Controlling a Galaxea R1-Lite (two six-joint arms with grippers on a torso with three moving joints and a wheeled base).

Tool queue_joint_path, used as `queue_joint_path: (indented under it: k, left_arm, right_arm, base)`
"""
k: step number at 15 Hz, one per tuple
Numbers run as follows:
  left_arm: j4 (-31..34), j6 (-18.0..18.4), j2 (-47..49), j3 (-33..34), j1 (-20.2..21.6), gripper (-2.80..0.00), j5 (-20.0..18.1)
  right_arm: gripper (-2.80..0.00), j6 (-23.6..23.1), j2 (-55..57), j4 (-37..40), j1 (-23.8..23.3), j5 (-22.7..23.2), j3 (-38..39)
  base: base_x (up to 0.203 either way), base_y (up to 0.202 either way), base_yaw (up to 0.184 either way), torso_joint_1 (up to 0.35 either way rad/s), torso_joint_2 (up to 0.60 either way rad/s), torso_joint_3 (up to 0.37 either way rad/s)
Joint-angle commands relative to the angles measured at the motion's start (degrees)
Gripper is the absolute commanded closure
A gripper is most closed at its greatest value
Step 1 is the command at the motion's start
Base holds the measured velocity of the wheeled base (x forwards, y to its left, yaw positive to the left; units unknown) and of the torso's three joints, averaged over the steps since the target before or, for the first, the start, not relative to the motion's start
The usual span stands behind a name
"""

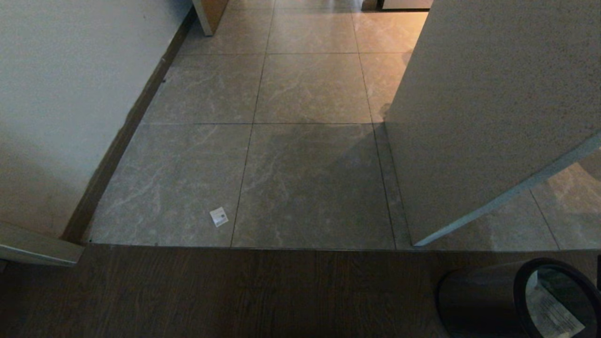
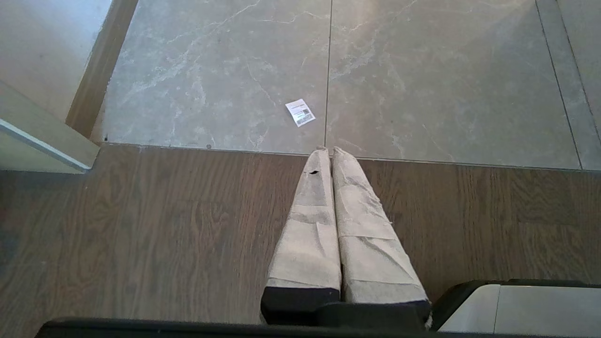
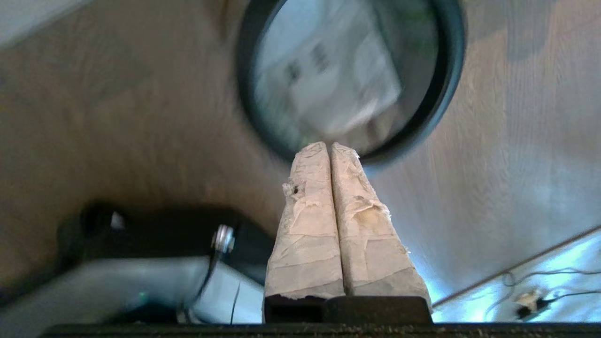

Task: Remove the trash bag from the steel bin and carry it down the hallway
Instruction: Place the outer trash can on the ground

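The steel bin (image 1: 474, 295) stands on the wood floor at the bottom right of the head view, its black rim (image 1: 521, 300) turned towards me. Inside lies the white trash bag (image 1: 554, 312) with dark print. The right wrist view looks down into the bin (image 3: 448, 89) at the bag (image 3: 328, 80). My right gripper (image 3: 330, 146) hangs above the bin's near rim, shut and holding nothing. My left gripper (image 2: 328, 150) is shut and empty over the wood floor, near the tile edge. Neither arm shows in the head view.
The hallway's tiled floor (image 1: 300, 155) runs ahead past the wood threshold. A cream wall (image 1: 61, 108) with dark skirting is on the left, and a wall corner (image 1: 493, 103) juts in on the right. A small paper label (image 1: 219, 216) lies on the tiles. The robot's base (image 3: 117, 281) shows beside the bin.
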Motion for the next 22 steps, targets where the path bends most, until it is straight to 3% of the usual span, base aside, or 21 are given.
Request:
queue_joint_path:
  k: [1, 2, 3, 5, 7, 10, 14, 18, 22]
  left_arm:
    - [0.0, 0.0, 0.0, 0.0, 0.0, 0.0, 0.0]
    - [0.0, 0.0, 0.0, 0.0, 0.0, 0.0, 0.0]
    - [0.0, 0.0, 0.0, 0.0, 0.0, 0.0, 0.0]
    - [0.0, 0.0, 0.0, 0.0, 0.0, 0.0, 0.0]
    - [0.0, 0.0, 0.0, 0.0, 0.0, 0.0, 0.0]
    - [0.0, 0.0, 0.0, 0.0, 0.0, 0.0, 0.0]
    - [0.0, 0.0, 0.0, 0.0, 0.0, 0.0, 0.0]
    - [0.0, 0.0, 0.0, 0.0, 0.0, 0.0, 0.0]
    - [0.0, 0.0, 0.0, 0.0, 0.0, 0.0, 0.0]
  right_arm:
    - [0.0, -2.9, 11.1, -6.4, -7.8, 4.6, -0.9]
    - [0.0, -4.5, 13.7, -10.0, -10.5, 6.8, -1.4]
    - [-2.8, -7.9, 16.4, -13.4, -13.4, 9.3, -1.7]
    - [-2.8, -14.8, 20.3, -17.5, -18.2, 14.1, -2.0]
    - [-2.8, -16.5, 22.9, -20.0, -21.2, 17.7, -2.4]
    - [-2.8, -20.8, 23.1, -19.8, -23.1, 18.1, -0.7]
    - [-2.8, -22.8, 26.3, -20.3, -23.5, 18.9, -1.0]
    - [-2.8, -32.5, 32.5, -25.3, -28.5, 19.1, -1.1]
    - [-2.8, -38.4, 35.7, -26.9, -30.7, 19.2, -1.1]
  base:
    - [0.0, 0.0, 0.0, 0.0, 0.0, 0.0]
    - [0.0, 0.0, 0.0, 0.0, 0.0, 0.0]
    - [0.0, 0.0, 0.0, 0.0, 0.0, 0.0]
    - [0.0, 0.0, 0.0, 0.0, 0.0, 0.0]
    - [0.0, 0.0, 0.0, 0.0, 0.0, 0.0]
    - [0.0, 0.0, 0.0, 0.0, 0.0, 0.0]
    - [0.0, 0.0, 0.0, 0.0, 0.0, 0.0]
    - [0.0, 0.0, 0.0, 0.0, 0.0, 0.0]
    - [0.0, 0.0, 0.0, 0.0, 0.0, 0.0]
